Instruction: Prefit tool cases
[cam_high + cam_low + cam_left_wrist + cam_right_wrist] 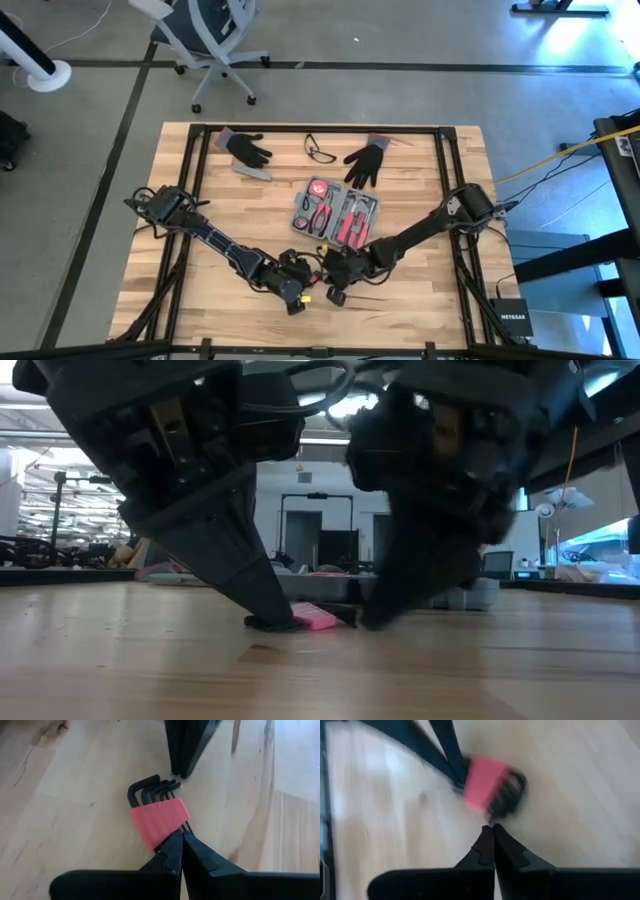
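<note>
Currently I have both grippers down at the near middle of the table (200, 290), tips nearly meeting over a small set of hex keys (157, 815) in a red holder. Left gripper (181, 836): fingers clenched together, grasping nothing, tips pressed against the holder's edge on the side of the keys' long ends. Right gripper (493, 827): fingers likewise closed tight and empty, tips just beside the bent ends of the keys; I cannot tell if they touch. From table height, both closed tips reach the wood with the red holder lying flat between them.

Farther out, the tool case (336, 214) lies open, just beyond the grippers, toward the table's centre, with red-handled tools seated in its recesses. Beyond the case sit two black gloves (248, 149), one far left and one far centre-right, with a pair of glasses (320, 150) between them. A small grey bar (252, 171) lies just beside the left glove.
</note>
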You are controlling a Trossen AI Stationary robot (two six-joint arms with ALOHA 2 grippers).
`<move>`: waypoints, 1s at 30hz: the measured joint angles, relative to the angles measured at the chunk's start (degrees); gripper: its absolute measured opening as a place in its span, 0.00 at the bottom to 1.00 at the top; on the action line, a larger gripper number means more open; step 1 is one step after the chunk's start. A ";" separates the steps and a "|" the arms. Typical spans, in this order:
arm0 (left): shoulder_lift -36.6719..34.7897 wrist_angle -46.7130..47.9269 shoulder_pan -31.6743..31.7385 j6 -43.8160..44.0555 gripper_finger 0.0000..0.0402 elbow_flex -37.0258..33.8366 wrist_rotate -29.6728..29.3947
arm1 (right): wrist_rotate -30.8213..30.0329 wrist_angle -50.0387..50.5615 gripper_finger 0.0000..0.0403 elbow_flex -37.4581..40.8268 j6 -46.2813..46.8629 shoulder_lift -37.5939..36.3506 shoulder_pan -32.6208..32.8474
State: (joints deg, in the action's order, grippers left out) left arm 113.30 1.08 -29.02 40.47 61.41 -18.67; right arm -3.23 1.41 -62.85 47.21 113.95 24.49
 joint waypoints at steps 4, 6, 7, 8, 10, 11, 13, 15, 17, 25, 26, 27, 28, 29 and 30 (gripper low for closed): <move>0.05 -0.12 0.11 0.16 0.00 0.00 -0.41 | -1.73 -0.75 0.00 -0.27 -1.50 -6.30 -2.15; 0.07 -0.23 0.20 0.22 0.00 0.00 -0.53 | -3.80 -1.68 0.00 -0.42 -2.28 -8.02 -2.61; 0.07 -0.26 0.22 0.20 0.00 0.00 -0.55 | -5.07 -1.33 0.00 -0.35 -2.32 -8.19 -2.66; 0.07 -0.26 0.24 0.20 0.00 0.00 -0.56 | -5.48 -0.76 0.00 -0.18 -2.32 -8.15 -2.63; 0.09 -0.28 0.35 0.12 0.00 0.00 -0.57 | -5.92 -0.22 0.00 -0.07 -2.22 -8.05 -2.38; 0.09 -0.29 0.35 0.11 0.00 0.00 -0.55 | -6.09 -0.60 0.00 -0.16 -1.95 -7.73 -2.24; 0.09 -0.26 0.37 0.24 0.00 0.00 -0.56 | -6.11 -1.58 0.00 -0.46 -0.98 -6.16 -1.96; 0.09 -0.28 0.37 0.23 0.00 0.00 -0.58 | -6.21 -1.71 0.00 -0.22 -0.13 -3.20 -1.30; 0.09 -0.26 0.37 0.26 0.00 0.00 -0.56 | -3.81 -3.82 0.00 -0.16 1.16 0.28 -0.58; 0.11 -0.26 0.37 1.67 0.00 0.00 -0.57 | 1.69 -4.05 0.00 -0.40 2.15 2.64 1.25; 0.11 -0.26 0.37 2.33 0.00 0.00 -0.59 | 1.69 -3.18 0.00 -0.23 1.62 1.61 1.19; 0.11 -0.20 0.37 2.93 0.00 0.00 -0.57 | 1.76 -2.32 0.00 -0.05 0.90 0.29 0.65; 0.11 -0.15 0.35 3.92 0.00 0.00 -0.58 | 1.83 -1.86 0.00 0.02 0.44 -1.01 0.33; -0.08 -0.11 0.35 4.53 0.00 0.00 -0.57 | 1.68 -2.22 0.00 -0.03 0.11 -2.56 0.26; -0.17 -0.09 0.33 4.97 0.00 0.00 -0.34 | 1.00 -1.78 0.00 -0.15 -0.64 -4.29 0.18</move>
State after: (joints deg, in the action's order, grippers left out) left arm 113.12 0.99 -28.69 45.44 61.41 -19.02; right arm -2.24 -0.37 -63.00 46.57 109.65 24.67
